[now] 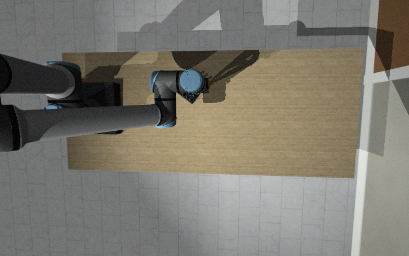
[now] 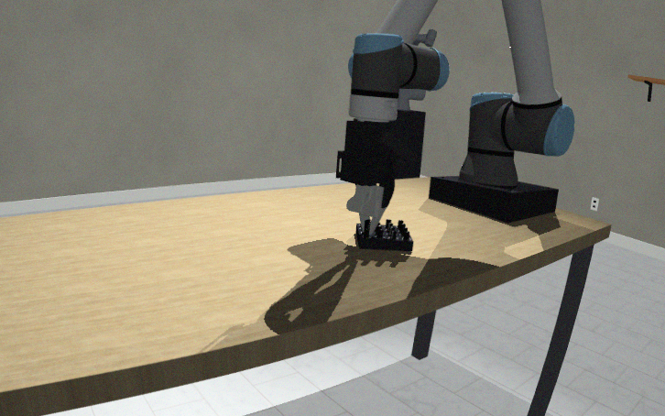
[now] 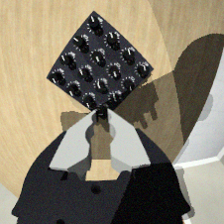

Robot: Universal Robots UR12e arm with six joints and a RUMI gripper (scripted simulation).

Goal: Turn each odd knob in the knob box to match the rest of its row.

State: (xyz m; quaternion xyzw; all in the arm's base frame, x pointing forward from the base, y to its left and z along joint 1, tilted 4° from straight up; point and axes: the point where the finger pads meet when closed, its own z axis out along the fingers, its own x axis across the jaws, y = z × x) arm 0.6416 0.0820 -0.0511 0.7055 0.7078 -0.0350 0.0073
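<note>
The black knob box (image 1: 191, 98) (image 2: 387, 245) (image 3: 96, 41) sits on the table, turned like a diamond in the wrist view. It carries four rows of black knobs with white pointer lines and white marks around them. The row letters cannot be read, and several pointers are too small to tell surely. My gripper (image 2: 370, 232) (image 3: 102, 110) points down at the box, its grey fingertips closed around the corner knob (image 3: 101, 114) nearest the gripper. The fingers hide that knob's pointer and marks. In the top view the wrist hides the fingers and most of the box.
Neighbouring knobs stand close beside the fingertips. The wooden table (image 1: 263, 127) (image 2: 144, 268) reaches well past the box, whose side lies near one long table edge. The arm's black base block (image 2: 490, 199) stands at the table's end. Arm shadows fall across the table by the box.
</note>
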